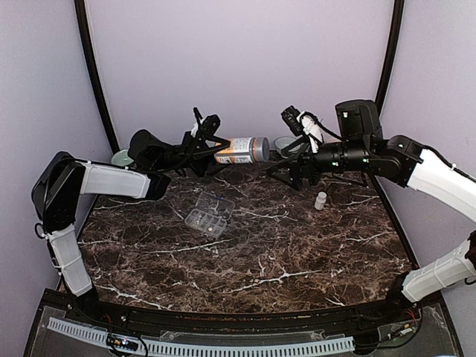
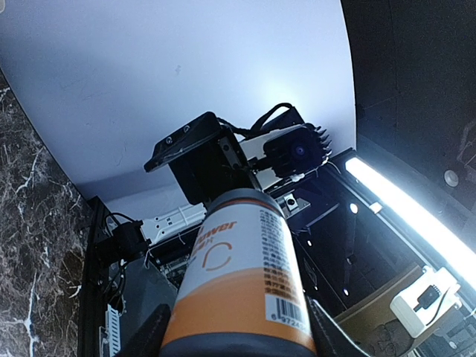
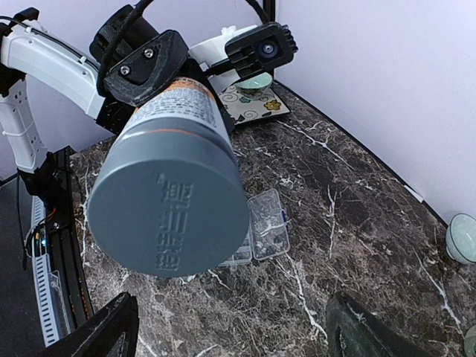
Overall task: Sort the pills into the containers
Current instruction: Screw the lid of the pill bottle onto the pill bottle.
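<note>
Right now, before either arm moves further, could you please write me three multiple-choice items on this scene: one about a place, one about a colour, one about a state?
1. Where is the organizer box?
A) lying on the table
B) hanging on the back wall
C) lifted in the air by an arm

2. What colour is the cap of the pill bottle?
A) red
B) grey
C) green

3. What is the state of the right end effector?
A) shut on the cap
B) shut on the organizer box
C) open, holding nothing

Answers:
1 A: it rests on the marble top, and no arm touches it.
2 B: the right wrist view shows the grey cap end-on, while the left end effector grips the bottle.
3 C: its fingers stand wide apart and clamp nothing.
</note>
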`<action>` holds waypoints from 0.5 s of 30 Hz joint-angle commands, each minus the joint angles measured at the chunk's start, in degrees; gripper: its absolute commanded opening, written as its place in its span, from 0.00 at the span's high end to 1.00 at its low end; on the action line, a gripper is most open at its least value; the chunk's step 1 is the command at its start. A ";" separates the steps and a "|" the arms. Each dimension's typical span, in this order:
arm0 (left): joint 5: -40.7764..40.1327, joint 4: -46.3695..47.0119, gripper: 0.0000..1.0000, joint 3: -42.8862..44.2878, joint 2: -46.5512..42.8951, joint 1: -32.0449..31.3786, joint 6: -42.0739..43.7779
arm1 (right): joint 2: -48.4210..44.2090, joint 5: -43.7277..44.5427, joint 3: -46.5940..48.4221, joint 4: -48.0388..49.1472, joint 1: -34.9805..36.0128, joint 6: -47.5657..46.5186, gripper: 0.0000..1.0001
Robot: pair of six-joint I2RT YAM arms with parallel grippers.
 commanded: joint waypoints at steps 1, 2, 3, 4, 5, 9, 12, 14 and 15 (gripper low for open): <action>3.18 3.65 1.00 2.40 0.22 -0.03 -2.27 | 1.14 -0.08 2.50 1.89 1.15 -2.95 0.13; 3.53 3.55 1.00 2.69 0.40 -0.03 -2.40 | 1.38 0.11 2.81 1.66 1.34 -3.35 0.13; 3.78 3.52 1.00 2.85 0.58 -0.03 -2.43 | 1.60 0.42 3.16 1.53 1.58 -3.66 0.13; 3.98 3.39 1.00 2.99 0.67 -0.03 -2.49 | 1.73 0.47 3.36 1.49 1.82 -3.97 0.13; 4.14 3.28 1.00 3.07 0.79 -0.03 -2.48 | 1.85 0.59 3.74 1.53 1.96 -4.13 0.13; 4.65 3.50 1.00 3.33 1.27 -0.07 -2.84 | 2.42 1.03 4.70 1.27 2.73 -4.79 0.14; 5.14 3.68 1.00 3.40 1.55 -0.10 -3.19 | 2.54 1.52 5.11 1.21 3.39 -5.24 0.14; 5.09 4.05 1.00 3.28 1.66 -0.12 -3.38 | 2.65 1.59 5.46 1.03 3.63 -5.34 0.14; 5.08 4.23 1.00 3.28 1.73 -0.12 -3.52 | 2.84 1.55 5.72 0.86 3.78 -5.52 0.14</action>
